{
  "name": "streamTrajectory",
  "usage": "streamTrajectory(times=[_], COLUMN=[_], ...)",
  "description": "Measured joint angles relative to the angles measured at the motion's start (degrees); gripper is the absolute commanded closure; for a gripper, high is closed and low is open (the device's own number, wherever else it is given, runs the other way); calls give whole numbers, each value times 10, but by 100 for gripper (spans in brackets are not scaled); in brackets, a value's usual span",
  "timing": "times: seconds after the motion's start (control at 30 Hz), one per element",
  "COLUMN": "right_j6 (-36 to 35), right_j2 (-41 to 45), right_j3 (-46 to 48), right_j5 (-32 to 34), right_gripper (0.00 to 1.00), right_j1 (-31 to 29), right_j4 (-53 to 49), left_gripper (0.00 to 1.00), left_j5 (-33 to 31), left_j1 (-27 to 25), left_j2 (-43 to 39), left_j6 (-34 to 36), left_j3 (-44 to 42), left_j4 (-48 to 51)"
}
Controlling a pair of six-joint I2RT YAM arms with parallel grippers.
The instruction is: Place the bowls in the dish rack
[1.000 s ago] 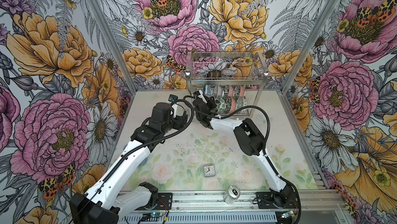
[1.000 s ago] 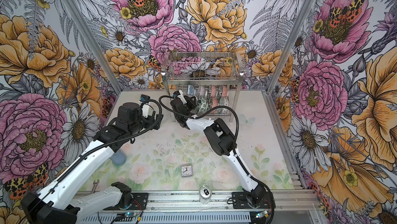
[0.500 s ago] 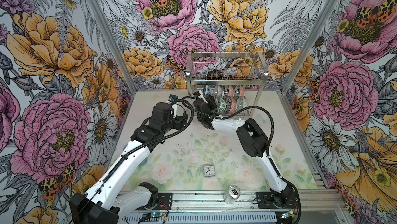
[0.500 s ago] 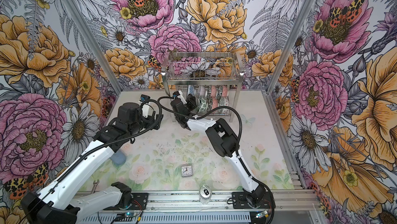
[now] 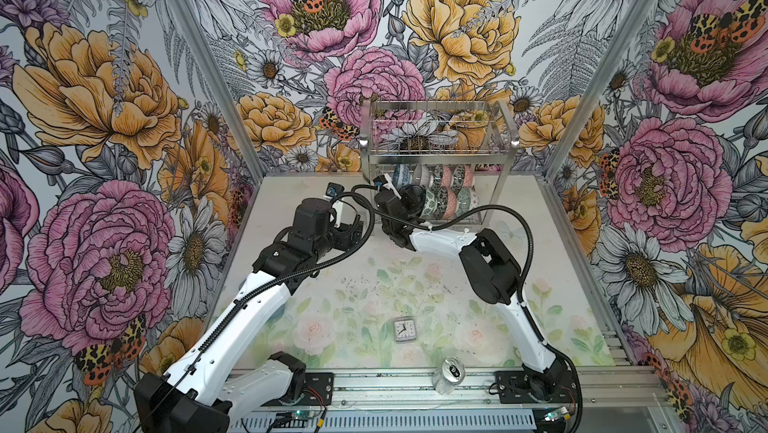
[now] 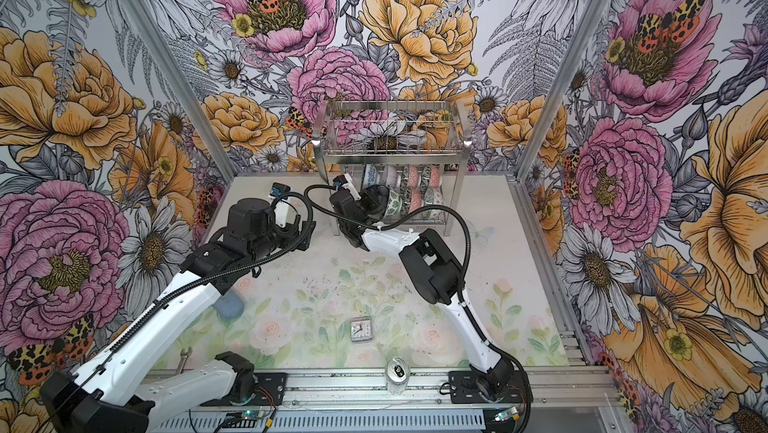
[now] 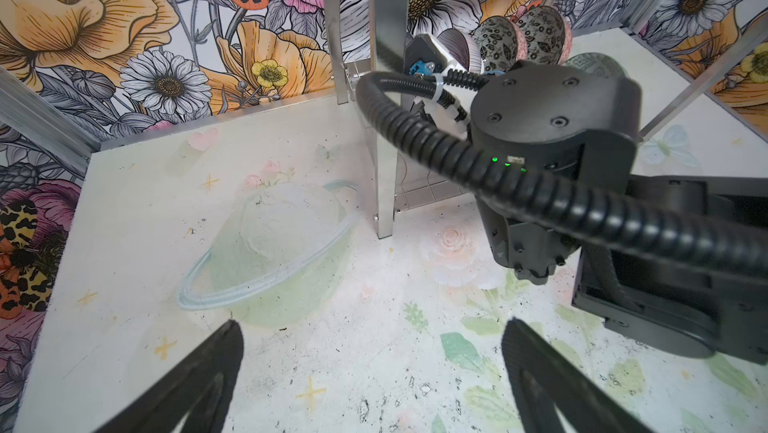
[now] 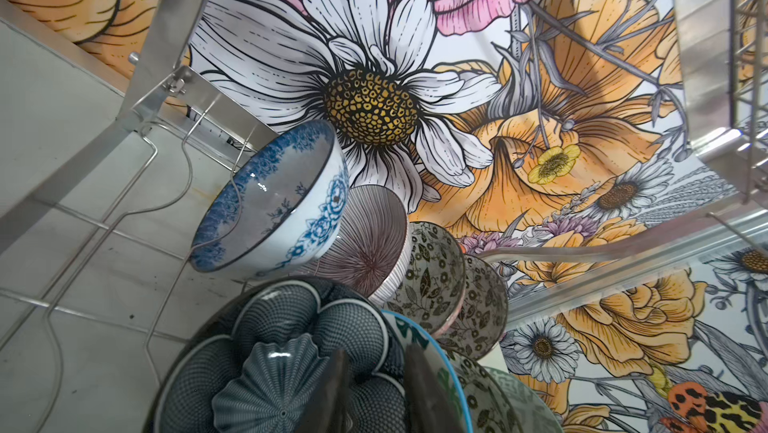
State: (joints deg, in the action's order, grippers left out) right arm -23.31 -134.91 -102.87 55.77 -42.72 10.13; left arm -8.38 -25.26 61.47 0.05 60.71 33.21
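The dish rack [image 5: 436, 155] stands at the back of the table in both top views. Several patterned bowls [image 5: 449, 202] stand on edge in two rows on its lower tier. My right gripper [image 8: 376, 364] reaches in at the left end of the front row. Its fingers straddle the rim of a dark blue bowl [image 8: 282, 347] with a visible gap, so it is open. Behind it lean a blue floral bowl [image 8: 274, 210] and black-and-white floral bowls [image 8: 432, 277]. My left gripper [image 7: 372, 327] hangs wide open and empty over bare table, left of the rack post [image 7: 384, 160].
A small square clock [image 5: 403, 329] lies on the mat near the front. A silver can [image 5: 450, 374] stands on the front rail. A pale blue round thing [image 6: 230, 305] shows partly under my left arm, with a wrench [image 6: 183, 358] nearer the front. The right arm's wrist [image 7: 552, 140] is close beside my left gripper.
My right gripper's fingers have parted from the dark blue bowl's rim, and that arm's elbow has shifted slightly right. The left arm has not moved.
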Motion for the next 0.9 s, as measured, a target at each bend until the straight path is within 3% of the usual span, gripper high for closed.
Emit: streamTrajectory(times=[0.37, 0.6, 0.9], right_j6=[152, 173, 173], right_j2=[100, 110, 47], right_j3=[23, 6, -71], right_j5=[-125, -186, -220], right_gripper=[32, 25, 22], right_j1=[8, 16, 21], right_j4=[-139, -223, -315], left_gripper=[1, 1, 1], left_j5=[0, 0, 3], left_j1=[0, 0, 0], left_j2=[0, 0, 0], left_j6=[2, 2, 2], left_j3=[0, 0, 0], left_j4=[0, 0, 0])
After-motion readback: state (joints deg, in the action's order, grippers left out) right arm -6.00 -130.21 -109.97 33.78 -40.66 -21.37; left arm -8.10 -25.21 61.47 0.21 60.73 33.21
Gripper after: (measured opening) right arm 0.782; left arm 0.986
